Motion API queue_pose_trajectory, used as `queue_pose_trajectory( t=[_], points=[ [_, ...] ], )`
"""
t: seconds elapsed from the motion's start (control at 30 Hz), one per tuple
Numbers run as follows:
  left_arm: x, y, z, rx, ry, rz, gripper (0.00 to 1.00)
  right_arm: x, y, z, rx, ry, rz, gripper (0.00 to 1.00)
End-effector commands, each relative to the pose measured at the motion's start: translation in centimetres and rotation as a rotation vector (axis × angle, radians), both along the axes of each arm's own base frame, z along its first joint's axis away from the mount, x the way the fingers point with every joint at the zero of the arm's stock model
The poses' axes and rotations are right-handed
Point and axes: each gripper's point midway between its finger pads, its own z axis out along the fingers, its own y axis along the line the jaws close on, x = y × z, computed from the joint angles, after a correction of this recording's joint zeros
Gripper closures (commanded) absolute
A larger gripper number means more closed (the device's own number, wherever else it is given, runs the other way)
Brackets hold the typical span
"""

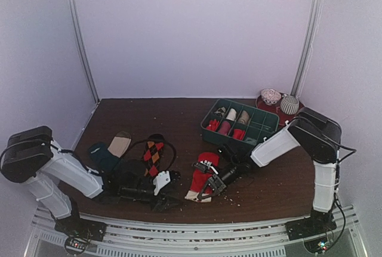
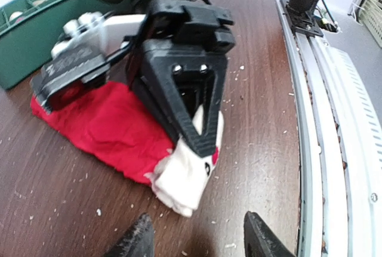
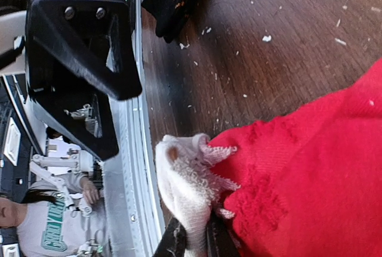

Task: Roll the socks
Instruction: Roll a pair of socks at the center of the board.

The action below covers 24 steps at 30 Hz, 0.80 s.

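The red sock (image 1: 206, 172) lies flat on the brown surface (image 1: 268, 179), near the front edge and about in the middle. Its pale cuff (image 3: 185, 179) points toward the front. The right gripper (image 3: 192, 240) is clenched on that cuff and pinches a bit of it between its two fingers. The cuff looks bunched up where it is pinched.

The left gripper (image 2: 200, 236) is low over the surface just beside the cuff. Its fingers are apart and there is nothing between them. It is not touching the sock.

The black sock (image 1: 153, 154) with the colored diamonds lies to the left of the red one, close to the left arm. The two socks are apart. Neither sock is rolled.

A green tray (image 1: 276, 123) sits farther back on the right with rolled things in it. Small pale crumbs are scattered over the surface.
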Motion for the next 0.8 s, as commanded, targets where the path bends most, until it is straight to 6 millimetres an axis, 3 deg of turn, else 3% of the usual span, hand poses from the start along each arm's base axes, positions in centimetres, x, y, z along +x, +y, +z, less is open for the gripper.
queue_pose_trajectory(
  t=[0.0,0.23,0.4,0.57,0.77],
  points=[
    [-0.1,-2.8,3.2,-0.133,-0.14,-0.069,0.49,-3.1,-3.4,-4.9,-0.264,0.211,-0.002,0.89],
    [-1.2,-4.5,0.6,-0.097,-0.117,-0.141,0.49,-3.2,-3.7,-5.2,-0.28,0.223,0.002,0.89],
    [-0.9,-5.0,-1.6,-0.058,-0.095,-0.125,0.5,-3.4,-4.0,-5.2,-0.285,0.227,0.014,0.89],
    [-0.8,-5.3,-2.3,-0.058,-0.077,-0.117,0.53,-3.4,-4.0,-5.1,-0.282,0.228,0.016,0.89],
    [-0.4,-5.3,-4.0,-0.016,-0.052,-0.093,0.77,-3.3,-3.8,-4.5,-0.264,0.226,0.019,0.89]
  ],
)
